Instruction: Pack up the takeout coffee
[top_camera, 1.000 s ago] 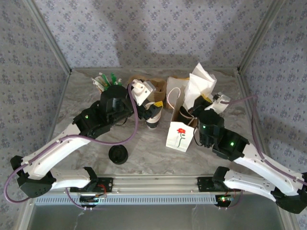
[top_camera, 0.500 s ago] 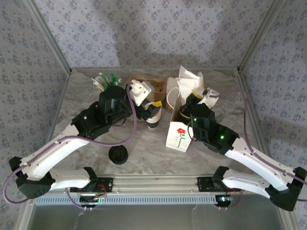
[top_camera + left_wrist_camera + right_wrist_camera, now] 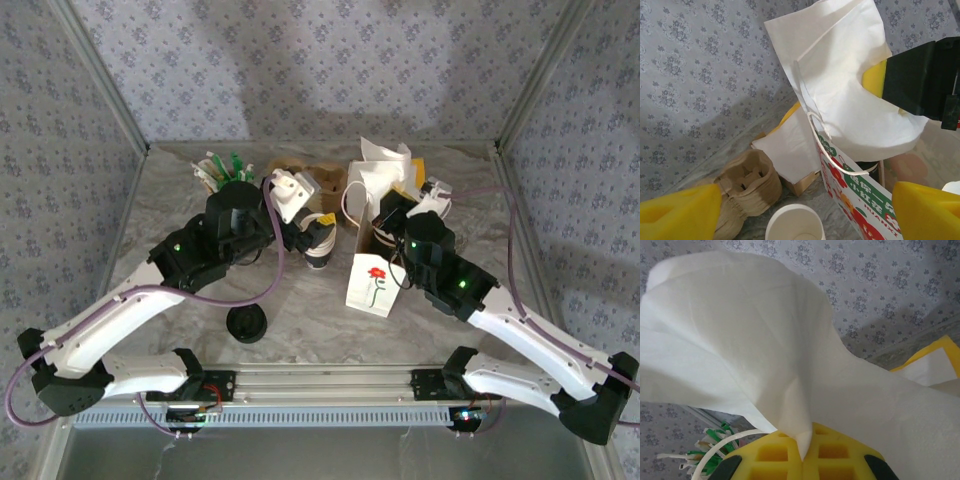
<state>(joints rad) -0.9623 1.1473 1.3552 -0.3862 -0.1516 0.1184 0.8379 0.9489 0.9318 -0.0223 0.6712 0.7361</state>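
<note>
Printed bag (image 3: 852,200), mid-bench: green Chinese characters, too slanted to read.
White napkin (image 3: 765,340) pinched tight in right gripper (image 3: 802,452) above bag; takeout coffee (image 3: 867,166) glimpsed dark inside, below those fingers; left gripper (image 3: 805,202) gapes wide nearby.

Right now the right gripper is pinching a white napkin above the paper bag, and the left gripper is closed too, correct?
No: the left gripper is open, yellow fingers spread wide, as the left wrist view shows. The right gripper does pinch the napkin above the bag.
</note>
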